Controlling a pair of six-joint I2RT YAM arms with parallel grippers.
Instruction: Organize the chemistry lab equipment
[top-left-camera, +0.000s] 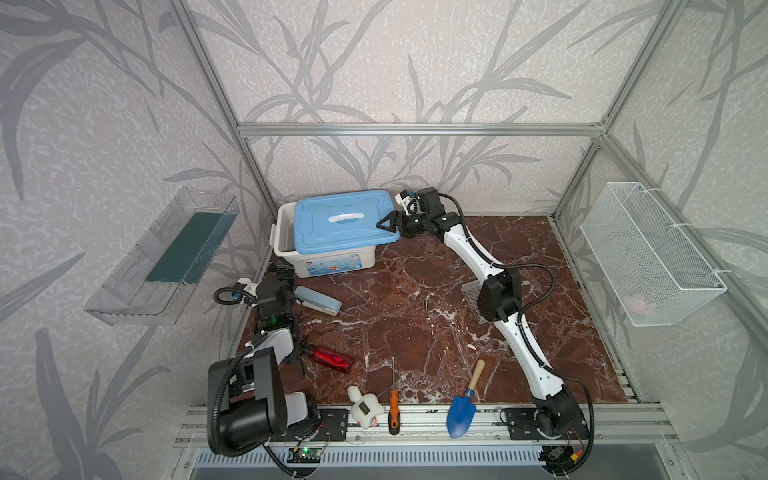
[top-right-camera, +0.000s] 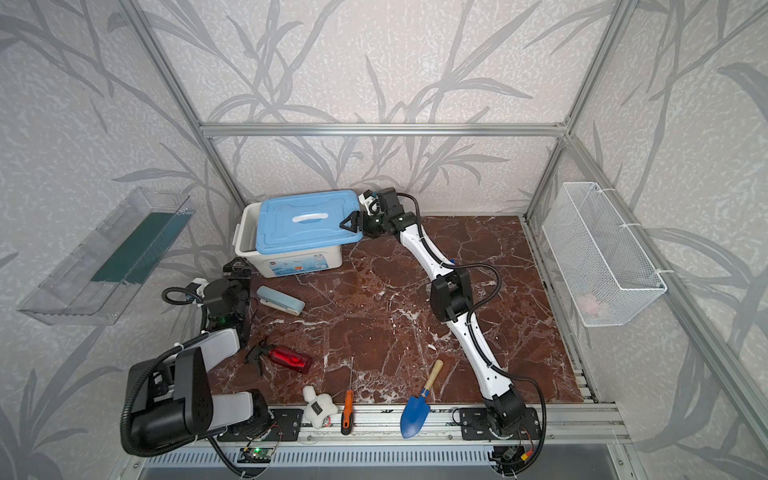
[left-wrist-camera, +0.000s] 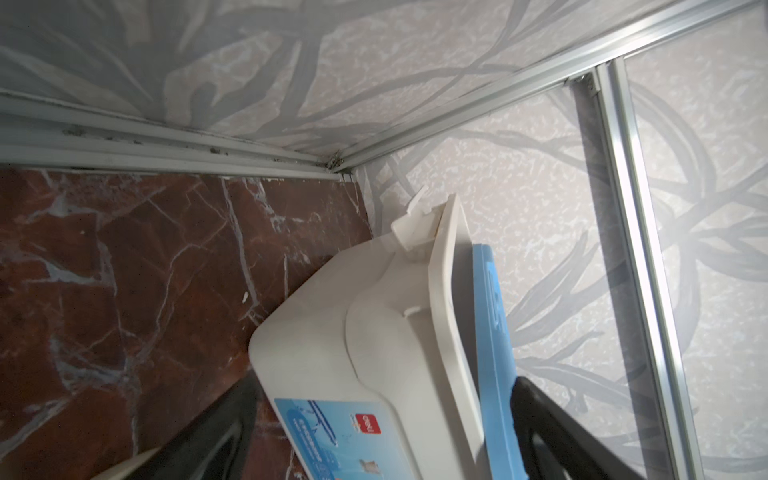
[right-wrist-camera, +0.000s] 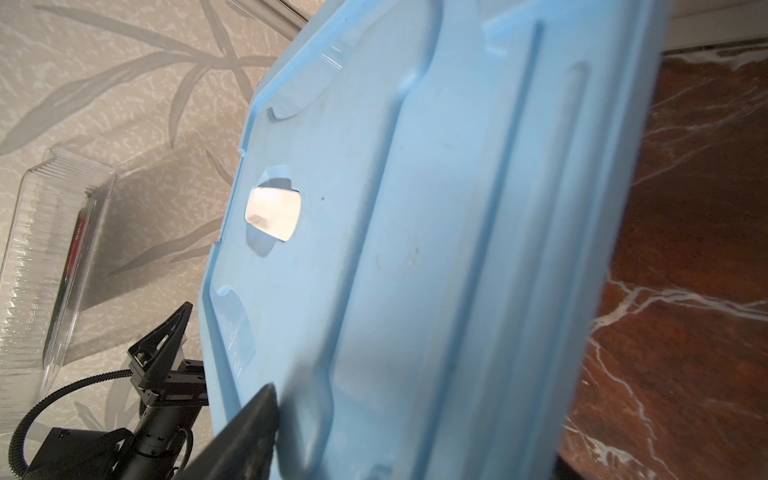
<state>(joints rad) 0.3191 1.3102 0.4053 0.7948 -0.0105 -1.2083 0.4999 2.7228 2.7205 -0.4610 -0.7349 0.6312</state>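
A white storage box (top-left-camera: 332, 259) stands at the back left of the marble table, and its blue lid (top-left-camera: 345, 220) is shifted to the right, so the box's left end is uncovered. My right gripper (top-left-camera: 390, 224) (right-wrist-camera: 411, 428) is part open at the lid's right edge, one finger on top of it. My left gripper (top-left-camera: 282, 267) (left-wrist-camera: 382, 399) is open, its fingers either side of the box's (left-wrist-camera: 332, 353) front-left corner without gripping it. A clear grid rack (top-left-camera: 471, 290) shows partly behind the right arm's elbow. No other lab equipment is in view.
On the table lie a blue-white stapler-like case (top-left-camera: 318, 301) and a red spray bottle (top-left-camera: 332, 359). Along the front edge lie a white plush toy (top-left-camera: 365, 406), an orange-handled screwdriver (top-left-camera: 393, 409) and a blue trowel (top-left-camera: 463, 411). A clear tray (top-left-camera: 166, 257) hangs left, a wire basket (top-left-camera: 648, 253) right.
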